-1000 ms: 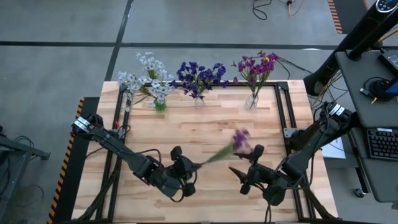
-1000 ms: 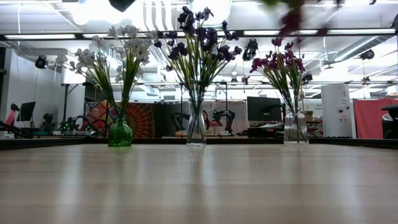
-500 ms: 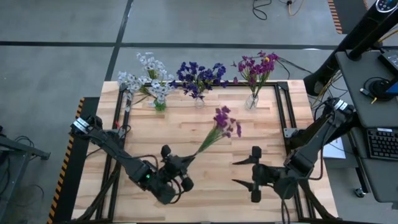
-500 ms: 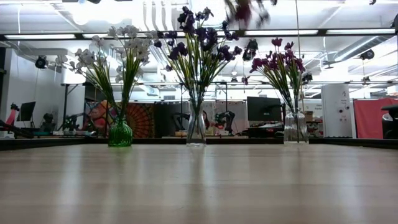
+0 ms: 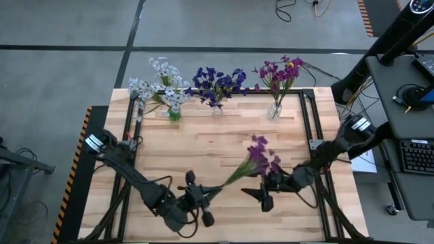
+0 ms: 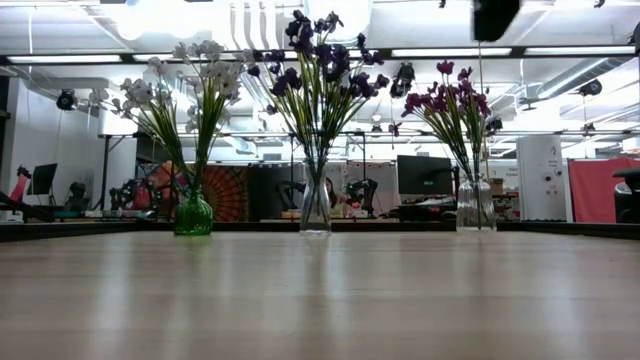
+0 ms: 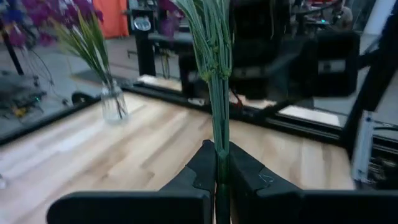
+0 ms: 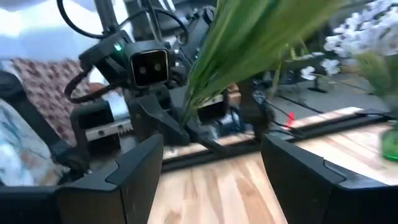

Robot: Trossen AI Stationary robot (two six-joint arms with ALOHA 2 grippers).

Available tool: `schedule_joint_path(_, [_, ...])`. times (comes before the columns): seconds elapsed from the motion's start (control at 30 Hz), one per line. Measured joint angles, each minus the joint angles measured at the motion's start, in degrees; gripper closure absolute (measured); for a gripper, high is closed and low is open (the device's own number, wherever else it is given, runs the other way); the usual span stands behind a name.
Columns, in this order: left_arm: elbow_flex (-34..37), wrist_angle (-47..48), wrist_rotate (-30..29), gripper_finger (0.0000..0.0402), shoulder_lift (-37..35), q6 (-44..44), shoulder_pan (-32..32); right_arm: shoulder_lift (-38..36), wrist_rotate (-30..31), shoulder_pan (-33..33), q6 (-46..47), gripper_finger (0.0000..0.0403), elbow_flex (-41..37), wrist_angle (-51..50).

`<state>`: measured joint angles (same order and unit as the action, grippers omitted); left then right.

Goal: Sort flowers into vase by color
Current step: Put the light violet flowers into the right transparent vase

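**Purple bunch held between the arms, handover pending**

The left gripper (image 5: 201,196) clamps the stem ends of the magenta-purple flowers (image 5: 261,154), held above the table's near middle. The right gripper (image 5: 264,192) sits with fingers open near the stems (not closed on them). Next, I judge, it must close, then carry the bunch to the far-right vase (image 5: 274,110)

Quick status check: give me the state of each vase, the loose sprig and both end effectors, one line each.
Green vase: upright, holding whitish flowers.
Middle clear vase: upright, holding dark blue-violet flowers.
Right clear vase: upright, holding magenta flowers.
Magenta sprig: off the table, stem clamped, blossoms toward the right arm.
Left end effector: shut on the sprig's stem.
Right end effector: open, fingers near the sprig, not gripping.
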<state>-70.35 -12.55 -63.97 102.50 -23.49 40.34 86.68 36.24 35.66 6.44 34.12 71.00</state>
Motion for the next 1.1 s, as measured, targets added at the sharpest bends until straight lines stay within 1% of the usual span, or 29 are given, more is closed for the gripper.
schedule_joint_path(0.1, [0.0,-5.68,-0.65,0.04,1.03,4.84,-0.9,3.83,-3.54,-1.89,0.15,0.014,0.13,6.05])
schedule_joint_path(0.17, [0.0,-7.65,-0.81,0.04,1.41,5.69,-1.6,6.01,-6.64,-2.45,-0.26,0.014,0.99,9.06])
schedule_joint_path(0.23, [0.0,-7.98,-0.8,0.04,1.9,5.78,-2.21,7.84,-7.77,-2.53,-0.72,0.014,2.29,11.31])
schedule_joint_path(0.3, [0.0,-8.34,-0.77,0.04,2.62,5.7,-2.93,9.08,-7.6,-2.71,-1.5,0.014,3.53,12.28])
schedule_joint_path(0.53, [0.0,-10.72,-1.5,0.04,4.32,5.03,-3.64,10.66,-2.03,-3.06,-6.05,0.0141,7.53,12.22])
schedule_joint_path(0.63, [0.0,-10.82,-1.5,0.04,4.37,5.03,-3.65,10.57,-1.32,-3.08,-7.96,0.0149,8.05,12.44])
schedule_joint_path(0.83, [0.0,-10.6,-1.43,0.04,4.39,5.03,-3.69,10.57,0.93,-3.2,-9.64,0.0192,8.59,12.36])
schedule_joint_path(1.1, [0.0,-10.52,-1.04,0.04,4.39,5.03,-3.69,10.55,1.47,-4.08,-9.69,0.0269,8.57,12.06])
